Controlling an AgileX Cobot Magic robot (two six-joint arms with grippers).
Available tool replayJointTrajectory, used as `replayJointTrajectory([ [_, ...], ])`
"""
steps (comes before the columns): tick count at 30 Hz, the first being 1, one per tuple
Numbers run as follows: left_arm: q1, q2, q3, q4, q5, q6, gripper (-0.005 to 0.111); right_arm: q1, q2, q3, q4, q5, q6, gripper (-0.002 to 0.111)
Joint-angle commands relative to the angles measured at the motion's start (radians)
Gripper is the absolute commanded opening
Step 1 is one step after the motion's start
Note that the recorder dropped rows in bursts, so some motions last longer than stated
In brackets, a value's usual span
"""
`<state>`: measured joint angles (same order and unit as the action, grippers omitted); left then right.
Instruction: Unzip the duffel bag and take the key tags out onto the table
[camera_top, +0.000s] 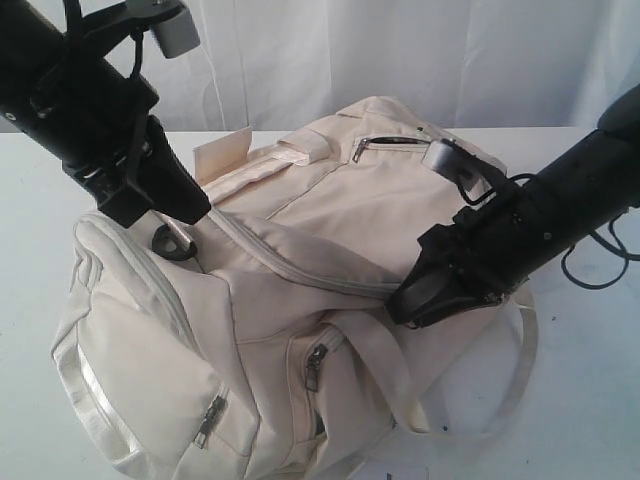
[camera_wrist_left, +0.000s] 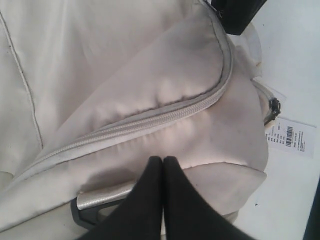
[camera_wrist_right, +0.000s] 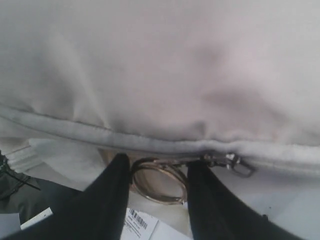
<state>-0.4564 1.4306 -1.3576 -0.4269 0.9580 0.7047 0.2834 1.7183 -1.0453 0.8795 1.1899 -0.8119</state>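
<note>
Opening the zip (camera_wrist_left: 150, 120) is the step in hand, and it looks barely begun: the teeth are closed along all the length in view. Done well, it splits into two jobs. On the left, the left gripper (camera_wrist_left: 162, 167) should pin the bag (camera_top: 330, 230) near the D-ring (camera_top: 170, 243), so the soft cloth is held taut and the whole bag does not slide with the pull. On the right, the draw should run along the zip's own line, low and close to the fabric and following its curve over the bag. Lifting upward could jam the slider (camera_wrist_right: 231, 162) on a fold. A slow, even pull seems wise, since this fabric rucks easily.

The left gripper's fingers are pressed together with no gap. Their tips are down on the cream fabric just below the zip, beside the D-ring. I cannot tell whether a pinch of cloth lies between them.

The bag sits in the middle of the table (camera_top: 590, 400). The tags are in view and are outside the bag.

The right gripper (camera_wrist_right: 160, 161) is at the right-hand end of the zip, its fingers about a third apart. The ring (camera_wrist_right: 161, 200) lies across the gap and its rim meets both fingers, so it appears clamped across its width. The ring links to the slider.
</note>
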Motion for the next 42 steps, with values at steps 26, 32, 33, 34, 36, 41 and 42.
replayJointTrajectory([
  [26, -0.004, -0.196, 0.2, 0.071, -0.004, -0.104, 0.0, 0.202, -0.185, 0.01, 0.178, 0.031, -0.022, 0.018],
  [32, -0.004, -0.284, 0.296, 0.073, -0.054, -0.104, 0.0, 0.268, -0.183, 0.01, 0.208, 0.031, -0.022, 0.018],
  [33, -0.004, -0.292, 0.3, 0.076, -0.052, -0.104, 0.0, 0.277, -0.181, 0.01, 0.213, 0.031, -0.022, 0.018],
  [34, -0.004, -0.295, 0.3, 0.076, -0.044, -0.104, 0.0, 0.287, -0.179, 0.01, 0.223, 0.031, -0.022, 0.018],
  [36, -0.004, -0.305, 0.3, 0.074, -0.036, -0.104, 0.0, 0.304, -0.179, 0.01, 0.251, 0.001, -0.022, 0.018],
  [41, -0.004, -0.307, 0.3, 0.07, -0.016, -0.107, 0.0, 0.347, -0.179, 0.01, 0.333, -0.089, -0.04, 0.018],
  [42, -0.004, -0.307, 0.3, 0.07, -0.016, -0.107, 0.0, 0.354, -0.179, 0.01, 0.338, -0.109, -0.04, 0.018],
])
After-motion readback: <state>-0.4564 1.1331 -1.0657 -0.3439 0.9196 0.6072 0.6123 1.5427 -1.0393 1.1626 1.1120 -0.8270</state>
